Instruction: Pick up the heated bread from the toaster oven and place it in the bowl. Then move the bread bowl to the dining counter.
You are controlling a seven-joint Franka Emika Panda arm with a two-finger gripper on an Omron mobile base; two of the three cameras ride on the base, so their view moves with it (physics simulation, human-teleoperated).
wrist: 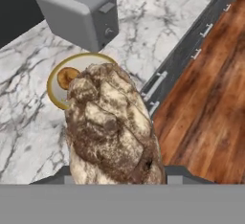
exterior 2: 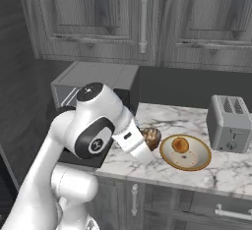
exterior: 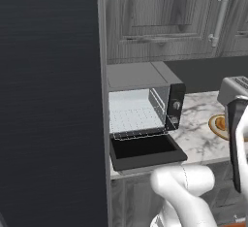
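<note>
Left base view: toaster oven (exterior: 145,117) with door dropped, wire rack bare. Marble countertop (exterior: 201,124) extends right toward the silver slot toaster (exterior: 234,91).

Right base view: heated bread (exterior 2: 150,137) held at the arm's end above the counter, just beside the tan bowl (exterior 2: 197,162), which already holds a golden-orange piece (exterior 2: 180,145).

Hand view: gripper (wrist: 117,177) clamped on the dark crusty loaf; bowl beyond it. Best to carry over the bowl's bare side, lower before release. Wood floor past the counter edge.
</note>
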